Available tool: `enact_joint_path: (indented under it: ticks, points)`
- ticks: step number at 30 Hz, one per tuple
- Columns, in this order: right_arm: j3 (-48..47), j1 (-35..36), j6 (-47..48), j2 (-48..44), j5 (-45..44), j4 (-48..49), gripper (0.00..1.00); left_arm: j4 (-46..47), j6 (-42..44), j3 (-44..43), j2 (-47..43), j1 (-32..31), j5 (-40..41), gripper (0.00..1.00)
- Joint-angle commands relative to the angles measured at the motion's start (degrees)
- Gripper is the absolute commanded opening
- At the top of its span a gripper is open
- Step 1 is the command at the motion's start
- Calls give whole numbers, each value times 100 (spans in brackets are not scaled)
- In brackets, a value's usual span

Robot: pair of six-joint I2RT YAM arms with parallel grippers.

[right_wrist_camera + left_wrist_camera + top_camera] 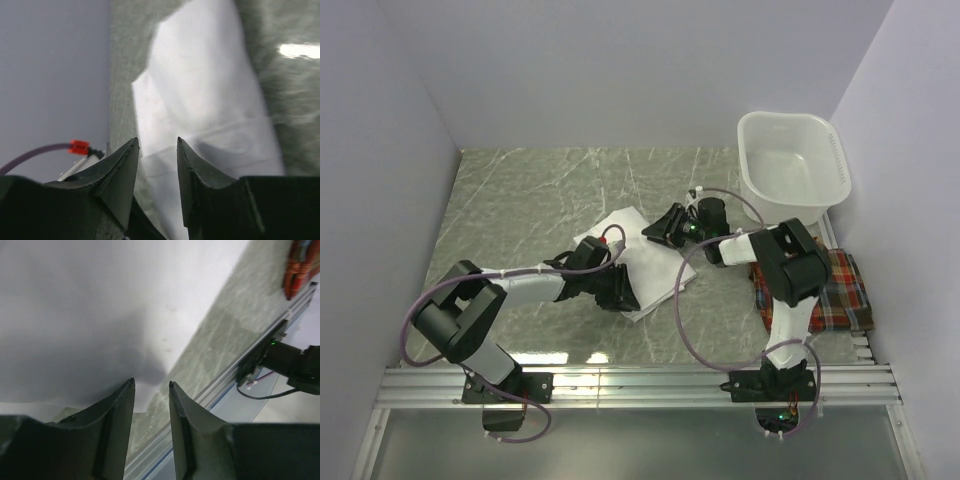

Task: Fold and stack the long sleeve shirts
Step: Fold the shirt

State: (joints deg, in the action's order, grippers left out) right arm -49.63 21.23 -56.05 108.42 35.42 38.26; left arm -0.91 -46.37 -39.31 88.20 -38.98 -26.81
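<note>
A white plastic basin (790, 165) stands at two o'clock on the grey marbled table (540, 190), well apart from both of my grippers. An aluminium rail (640, 380) runs along the six o'clock edge, where my arms are bolted. Nothing lies between my grippers and the cloth.

My left arm reaches toward three o'clock, bent low. My left gripper (620, 295) is over the white shirt's (630, 235) six o'clock edge, its jaws apart with nothing between them. My right arm folds back on itself, forearm pointing to ten o'clock. My right gripper (658, 232) is at the shirt's one o'clock edge, its jaws also parted and gripping nothing.

The white shirt lies mid-table as a flat, folded rectangle turned like a diamond. It is smooth, with a seam line showing in the right wrist view. The plaid shirt (840, 295), in red, orange and dark checks, sits folded at four o'clock. My right elbow partly covers it from above.
</note>
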Motion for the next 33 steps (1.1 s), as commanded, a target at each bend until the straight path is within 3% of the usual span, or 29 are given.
enact_joint_path:
  ticks: [1, 6, 12, 19, 25, 33]
  points:
    - [-100, -5, -362, 591, -394, 779, 44, 223, -91, 169, 153, -22, -158, 39]
    - [32, -5, -345, 724, -571, 788, 44, 179, -83, 284, -13, -30, -167, 38]
    - [-213, -5, -117, 83, -466, 288, 45, -462, -12, -41, -487, -22, -115, 39]
    - [-1556, 56, -116, 362, -97, -117, 45, -438, -74, -428, -1042, 364, 905, 36]
    - [-2593, 162, -441, 1267, 35, -73, 45, 494, -364, -551, -569, 1593, 1212, 36]
    - [-3423, 338, -792, 2341, -113, -258, 46, 1031, -706, -754, 495, 2210, 1283, 34]
